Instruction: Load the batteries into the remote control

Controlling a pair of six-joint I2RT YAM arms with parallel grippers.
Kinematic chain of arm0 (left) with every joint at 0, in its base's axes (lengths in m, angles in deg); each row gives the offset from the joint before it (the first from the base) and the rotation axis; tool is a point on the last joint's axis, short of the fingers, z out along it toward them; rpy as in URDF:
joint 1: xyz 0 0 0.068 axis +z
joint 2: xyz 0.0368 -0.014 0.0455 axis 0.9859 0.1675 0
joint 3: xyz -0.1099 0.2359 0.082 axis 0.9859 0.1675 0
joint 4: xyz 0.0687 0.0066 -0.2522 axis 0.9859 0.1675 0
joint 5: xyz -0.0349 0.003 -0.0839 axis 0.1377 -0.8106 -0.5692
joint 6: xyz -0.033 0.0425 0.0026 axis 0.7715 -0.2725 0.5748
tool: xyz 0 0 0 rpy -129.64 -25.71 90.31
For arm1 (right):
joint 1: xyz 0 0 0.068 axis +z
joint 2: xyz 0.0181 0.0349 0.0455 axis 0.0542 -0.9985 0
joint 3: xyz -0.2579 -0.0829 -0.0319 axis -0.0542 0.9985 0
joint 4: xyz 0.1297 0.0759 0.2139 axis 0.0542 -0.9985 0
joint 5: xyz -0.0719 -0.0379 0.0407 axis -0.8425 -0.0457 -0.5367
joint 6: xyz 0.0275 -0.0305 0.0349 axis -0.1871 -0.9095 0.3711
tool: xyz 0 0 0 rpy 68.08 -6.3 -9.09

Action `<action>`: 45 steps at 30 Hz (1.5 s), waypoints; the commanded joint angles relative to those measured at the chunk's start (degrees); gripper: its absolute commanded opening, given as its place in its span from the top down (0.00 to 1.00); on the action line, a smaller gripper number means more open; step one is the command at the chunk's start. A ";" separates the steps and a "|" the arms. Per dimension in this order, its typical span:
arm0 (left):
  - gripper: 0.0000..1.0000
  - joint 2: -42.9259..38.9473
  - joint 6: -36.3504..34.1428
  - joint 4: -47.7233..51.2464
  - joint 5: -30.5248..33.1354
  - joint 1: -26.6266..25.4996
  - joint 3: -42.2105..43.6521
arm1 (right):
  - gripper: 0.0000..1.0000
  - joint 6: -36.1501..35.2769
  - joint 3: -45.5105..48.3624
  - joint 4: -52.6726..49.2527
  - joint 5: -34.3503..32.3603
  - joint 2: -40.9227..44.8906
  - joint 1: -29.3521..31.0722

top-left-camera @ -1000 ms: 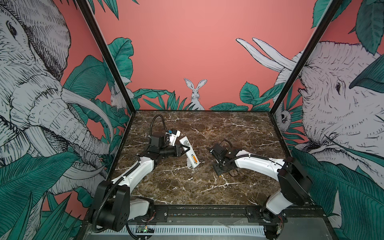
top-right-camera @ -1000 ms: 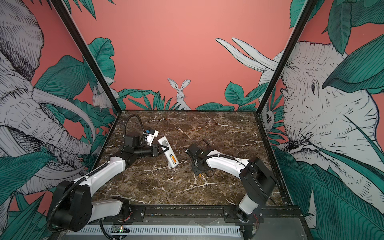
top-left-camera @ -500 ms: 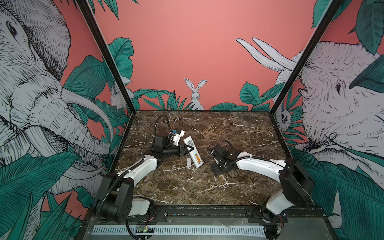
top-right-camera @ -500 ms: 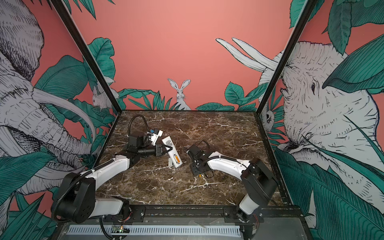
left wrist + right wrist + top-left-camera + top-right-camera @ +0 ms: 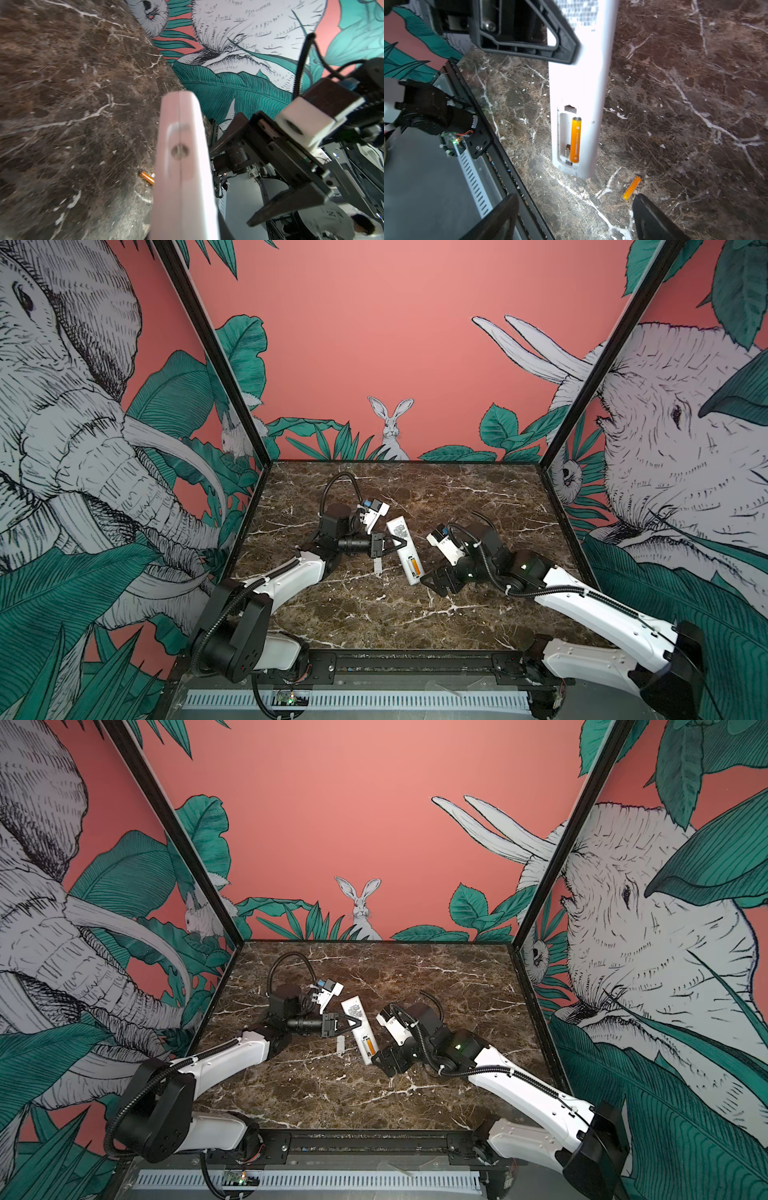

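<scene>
Where murals (image 5: 665,448) end — marble (image 5: 374,614) beneath remote control (image 5: 406,553).

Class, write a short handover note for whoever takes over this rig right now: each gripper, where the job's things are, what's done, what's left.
Grippers: the left gripper is shut on the remote control, its open compartment facing up. The right gripper is open and empty, near the remote's lower end.
Done: the first battery sits in the compartment. The cover lies loose on the table.
Left: the second battery lies on the table by the right gripper. Pick it up, seat it in the empty slot, then probably refit the cover.
</scene>
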 commanded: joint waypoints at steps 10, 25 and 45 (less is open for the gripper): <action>1.00 -3.07 8.06 -15.64 -7.85 -3.01 1.42 | 0.22 -4.33 2.65 1.60 16.20 5.37 -7.07; 1.00 -4.28 8.80 -16.73 -8.98 -5.04 1.50 | 0.31 -3.74 2.67 5.24 20.70 2.47 -7.17; 1.00 -5.55 8.43 -15.17 -9.11 -5.34 0.79 | 0.57 -4.14 4.72 6.23 18.77 1.41 -8.08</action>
